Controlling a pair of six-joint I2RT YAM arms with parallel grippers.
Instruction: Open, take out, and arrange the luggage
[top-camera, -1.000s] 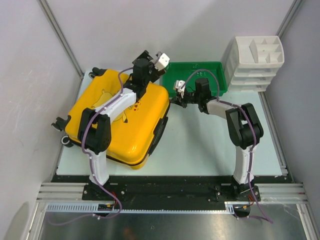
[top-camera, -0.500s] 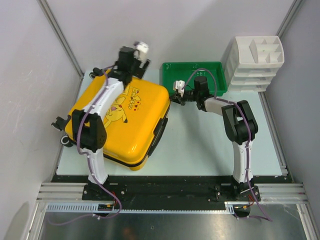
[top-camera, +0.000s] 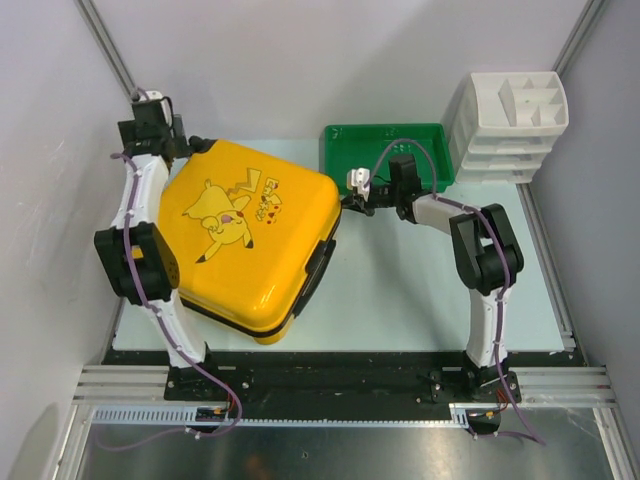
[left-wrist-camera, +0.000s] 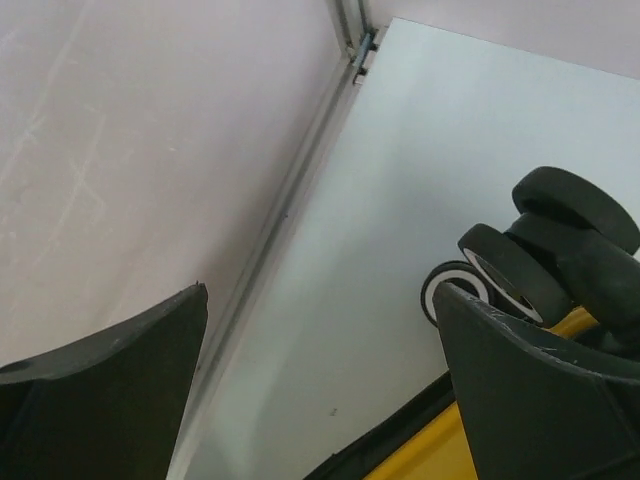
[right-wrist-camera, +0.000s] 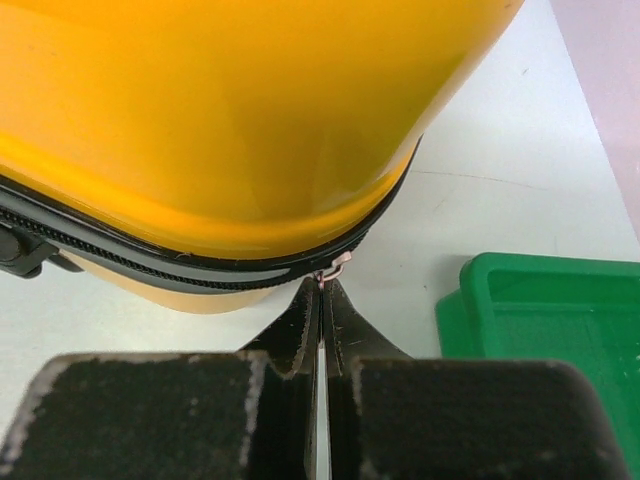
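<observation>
The luggage (top-camera: 250, 235) lies shut on the left half of the worktop (top-camera: 420, 290), print upward. At its corner nearest the green tray (top-camera: 385, 150) the right jaws are clenched on the zipper pull (right-wrist-camera: 333, 268), so unzipping is the step in hand. The left jaws stand released beside the far wheels (left-wrist-camera: 545, 250), touching nothing. The next move probably calls for dragging the pull along the band while keeping the case from sliding.

L hand (top-camera: 150, 104) swung off luggage (top-camera: 250, 240) top to far-left corner, now by its wheels (left-wrist-camera: 535, 262).
</observation>
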